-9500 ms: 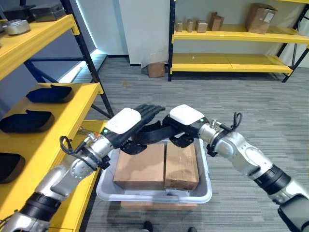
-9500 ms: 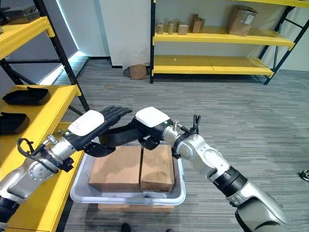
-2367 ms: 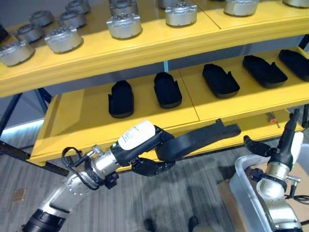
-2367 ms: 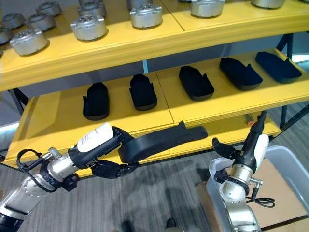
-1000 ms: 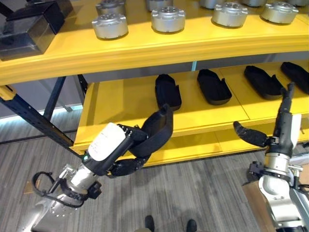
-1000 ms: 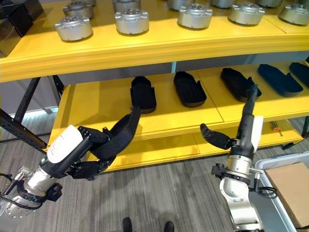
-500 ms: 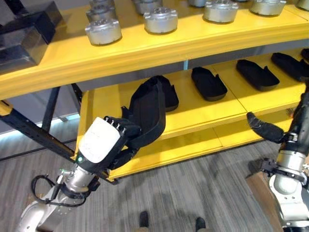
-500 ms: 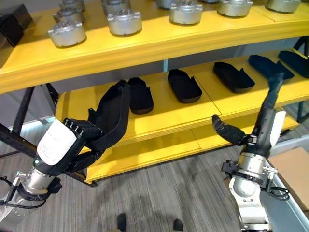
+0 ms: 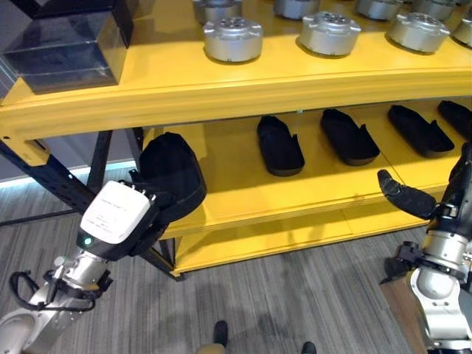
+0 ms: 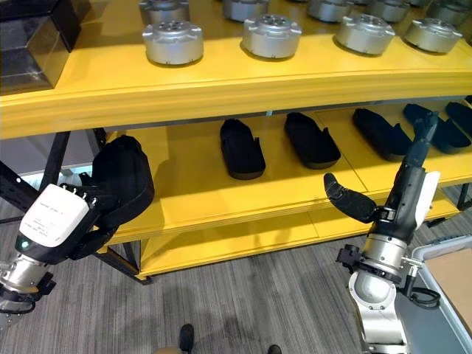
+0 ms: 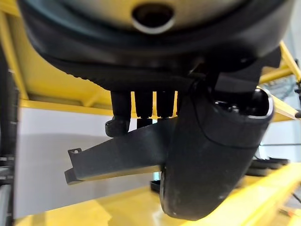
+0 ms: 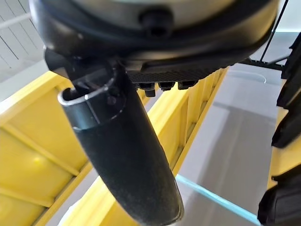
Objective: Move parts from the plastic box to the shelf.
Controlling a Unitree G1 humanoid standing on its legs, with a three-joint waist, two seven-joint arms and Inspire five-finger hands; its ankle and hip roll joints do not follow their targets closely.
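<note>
Left hand [image 9: 118,217] curled tight around a black part [image 9: 173,173], held at the yellow shelf [image 9: 221,199]. Right hand [image 10: 402,195] up, fingers straight, grasping nothing.

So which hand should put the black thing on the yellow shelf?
Left. The left hand already grips the black part at the middle shelf; the right hand is open and holds nothing.
</note>
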